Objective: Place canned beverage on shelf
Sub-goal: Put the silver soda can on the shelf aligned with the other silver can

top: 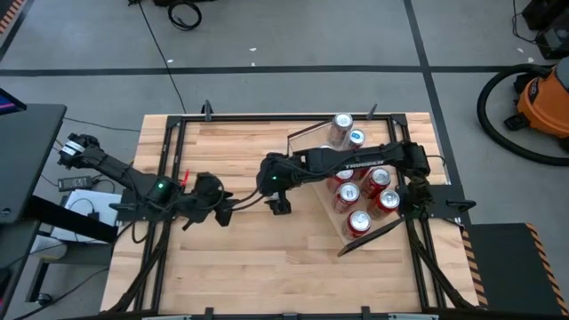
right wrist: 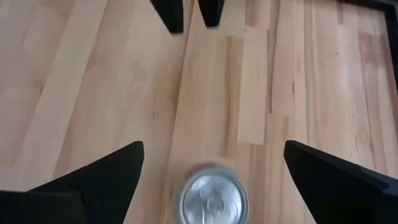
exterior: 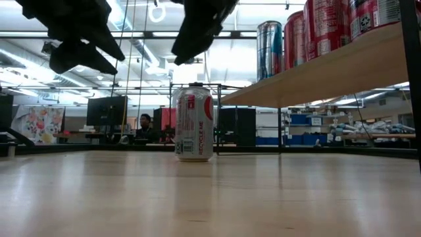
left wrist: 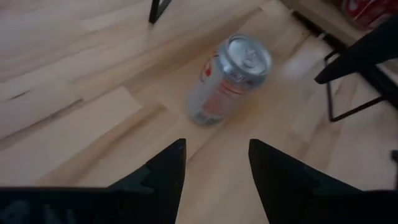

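High view: the right tool hangs over mid-surface, left of the light wooden shelf with thin black rails, which carries upright cans.

Low view: a white-and-red aluminium beverage can stands upright on the butcher-block surface, below both arms, untouched.

Left wrist view: the left tool hovers near the can, fingers parted, empty.

Right wrist view: the right tool's fingers spread wide above the can top, released. An off-centre descent could topple it.

can: upright on tabletop, left of shelf | shelf: several cans on top
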